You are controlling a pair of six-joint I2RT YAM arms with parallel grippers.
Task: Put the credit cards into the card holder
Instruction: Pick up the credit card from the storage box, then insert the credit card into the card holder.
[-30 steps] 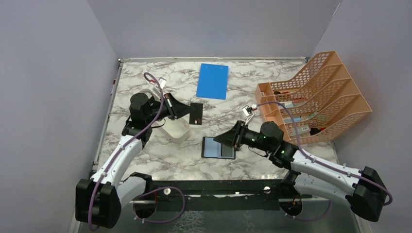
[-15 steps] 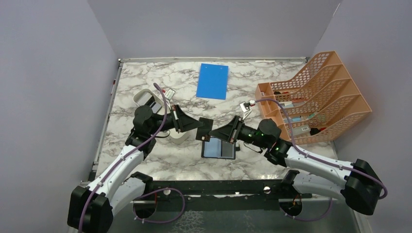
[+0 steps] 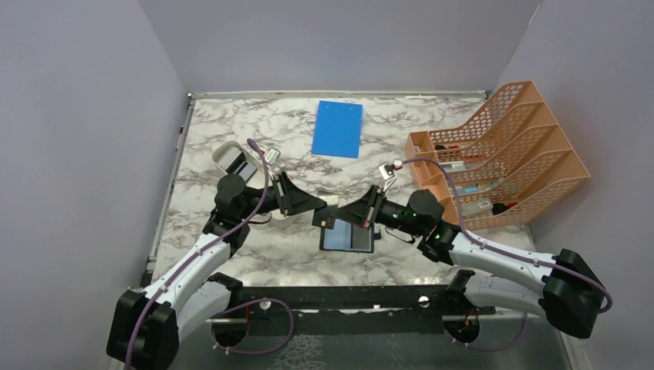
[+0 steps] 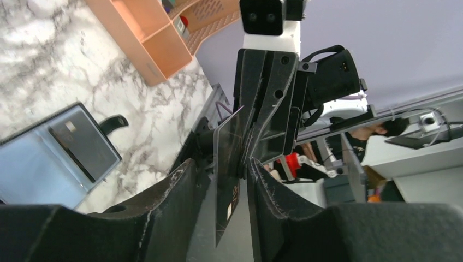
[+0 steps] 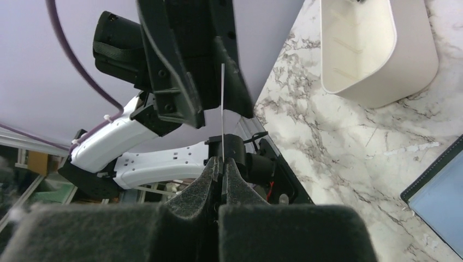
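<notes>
From above, we see the left gripper [image 3: 314,205] and the right gripper [image 3: 338,217] meeting nose to nose just over the open card holder [image 3: 348,237]. The holder lies flat on the marble table [image 3: 254,247], and a dark credit card [image 3: 323,220] is held up between the two. In the left wrist view, the left claw's fingers stand parted on either side of that card and do not pinch it. The right claw clamps its far edge, and a pocketed card [image 4: 82,148] already sits in the holder's grey-blue inside. The right wrist view shows the card edge-on, squeezed tight between the right fingers [image 5: 206,177], with the white tray [image 5: 377,49] beyond. We judge one card stowed and this one at hand-over, not yet slotted. We cannot tell whether more cards wait.
</notes>
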